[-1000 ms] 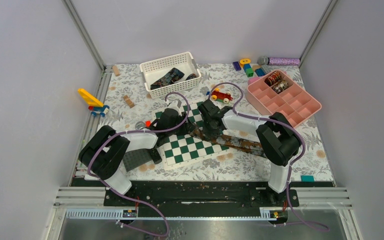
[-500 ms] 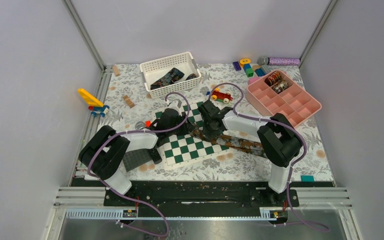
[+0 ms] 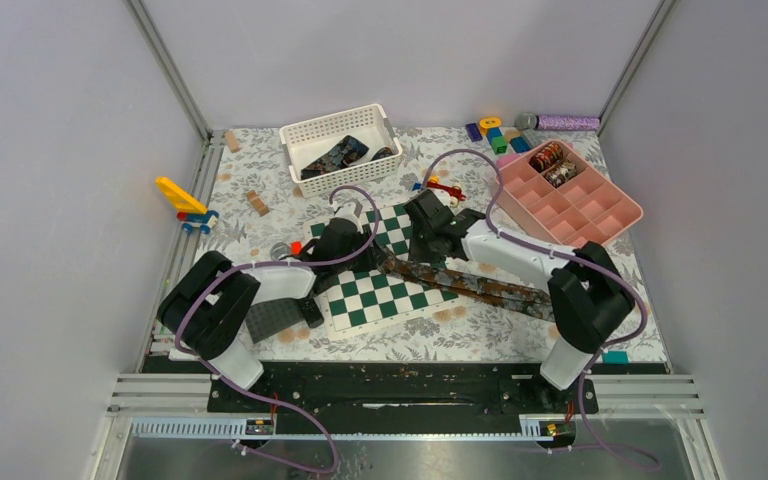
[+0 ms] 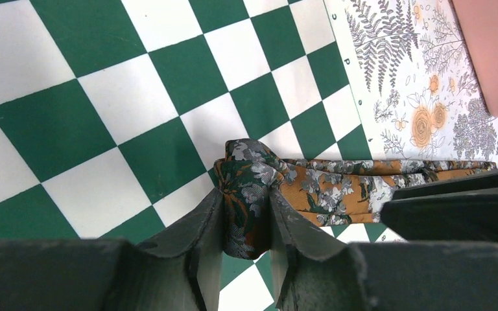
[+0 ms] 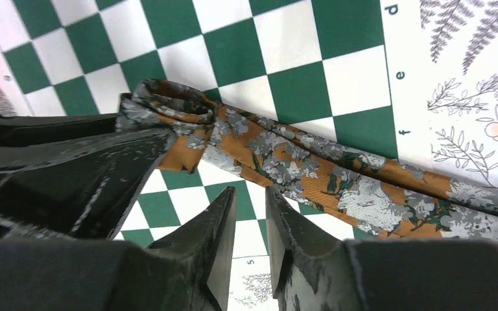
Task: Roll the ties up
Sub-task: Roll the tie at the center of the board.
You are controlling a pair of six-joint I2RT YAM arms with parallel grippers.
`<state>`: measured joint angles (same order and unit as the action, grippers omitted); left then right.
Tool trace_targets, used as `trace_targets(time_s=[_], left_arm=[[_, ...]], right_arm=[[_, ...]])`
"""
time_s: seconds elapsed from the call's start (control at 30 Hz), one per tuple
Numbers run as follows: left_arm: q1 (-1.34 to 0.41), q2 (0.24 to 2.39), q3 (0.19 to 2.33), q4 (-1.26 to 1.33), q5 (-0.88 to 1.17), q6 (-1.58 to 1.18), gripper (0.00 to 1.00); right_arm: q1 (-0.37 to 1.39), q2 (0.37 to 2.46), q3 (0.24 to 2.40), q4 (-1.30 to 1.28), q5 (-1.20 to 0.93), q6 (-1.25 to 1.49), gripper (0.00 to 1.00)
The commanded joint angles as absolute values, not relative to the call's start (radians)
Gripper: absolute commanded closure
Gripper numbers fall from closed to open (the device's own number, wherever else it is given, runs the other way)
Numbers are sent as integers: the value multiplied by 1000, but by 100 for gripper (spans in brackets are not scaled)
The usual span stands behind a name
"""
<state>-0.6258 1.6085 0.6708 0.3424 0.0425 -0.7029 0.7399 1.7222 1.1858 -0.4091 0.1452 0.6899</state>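
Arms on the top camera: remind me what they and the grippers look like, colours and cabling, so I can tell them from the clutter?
Both are alike. The left arm and right arm have white links between bulky black joints, with a purple cable looped along each. The left gripper and right gripper have dark grey, wedge-shaped fingers, scuffed, with no visible markings.

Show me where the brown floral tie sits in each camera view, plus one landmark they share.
Top external: the tie runs diagonally from the chessboard's middle toward the lower right.
Left wrist: the tie is at bottom centre, its folded end pinched in the left hand.
Right wrist: the tie crosses from upper left to the right edge.
Shared landmark: the green-and-white chessboard.
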Motion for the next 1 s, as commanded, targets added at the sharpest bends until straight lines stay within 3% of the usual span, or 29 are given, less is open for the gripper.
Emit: trace_targets(time_s=[0.0, 0.47, 0.97], left_arm=[[-635, 1586, 672, 364, 4, -685, 76], [-723, 1583, 766, 190, -233, -585, 78], [-861, 1642, 902, 3, -529, -432, 79]], right_arm=[[752, 1630, 1175, -406, 203, 665, 69], [714, 1482, 1053, -404, 221, 689, 74], [632, 1118, 959, -397, 252, 650, 72]])
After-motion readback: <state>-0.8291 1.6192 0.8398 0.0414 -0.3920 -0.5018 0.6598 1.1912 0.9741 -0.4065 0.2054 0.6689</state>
